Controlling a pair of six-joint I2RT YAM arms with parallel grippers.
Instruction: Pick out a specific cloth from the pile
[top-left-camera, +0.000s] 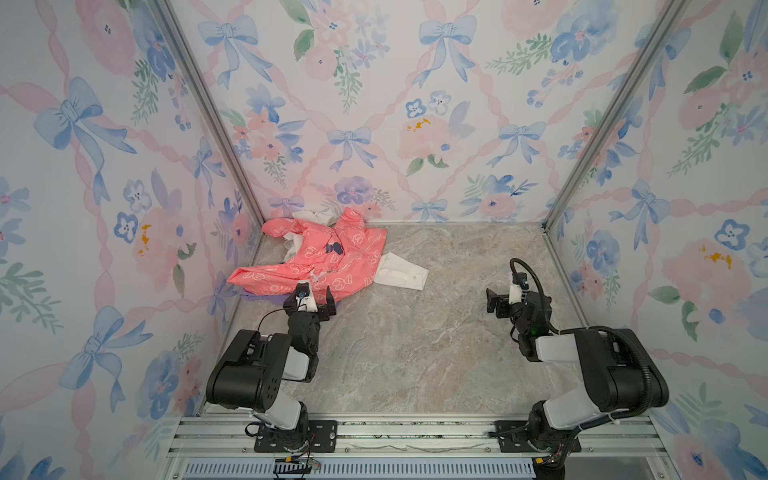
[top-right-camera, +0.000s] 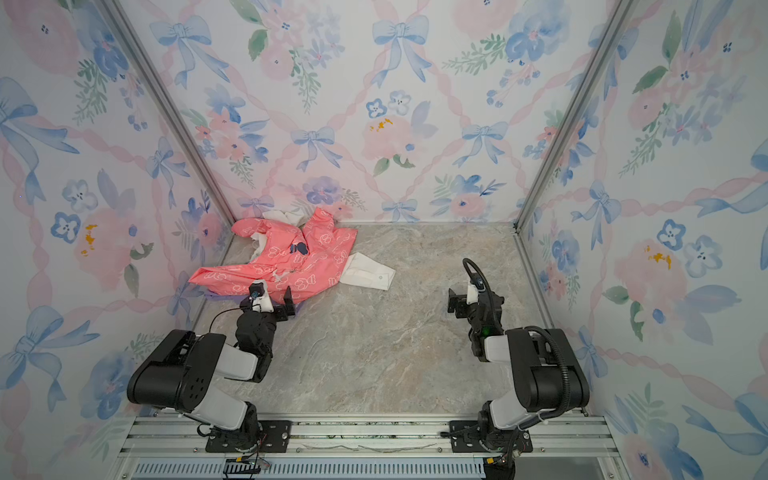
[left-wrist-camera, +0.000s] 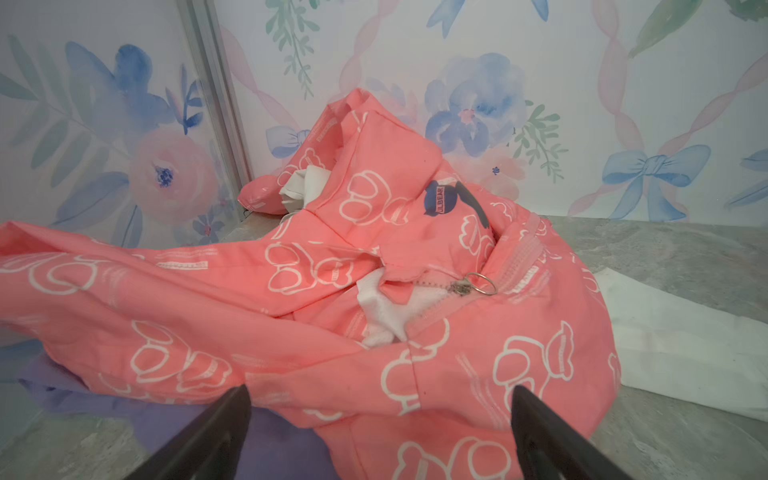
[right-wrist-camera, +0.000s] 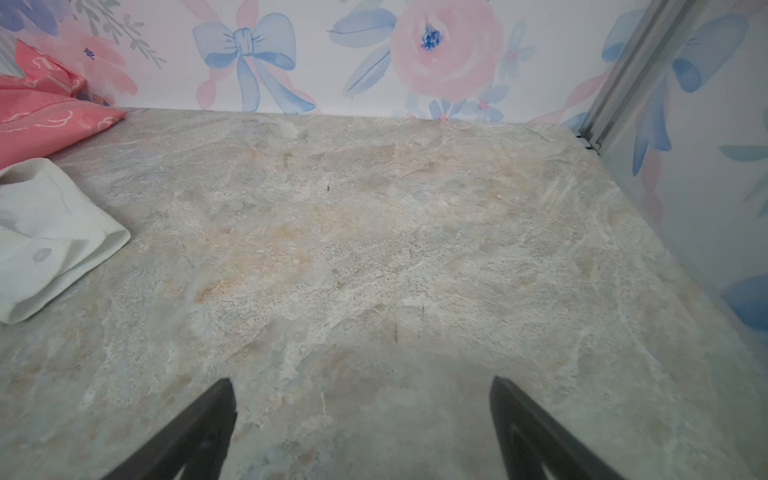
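One pink jacket; one white shirt; one lavender cloth; one left gripper; one right gripper.

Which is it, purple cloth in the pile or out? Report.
In. The purple cloth lies under the pink jacket, only its near edge showing beside the open left gripper, which holds nothing.

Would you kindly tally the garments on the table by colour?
Pink: 1, the jacket
White: 1, the shirt
Purple: 1, the cloth, mostly under the jacket
Total: 3
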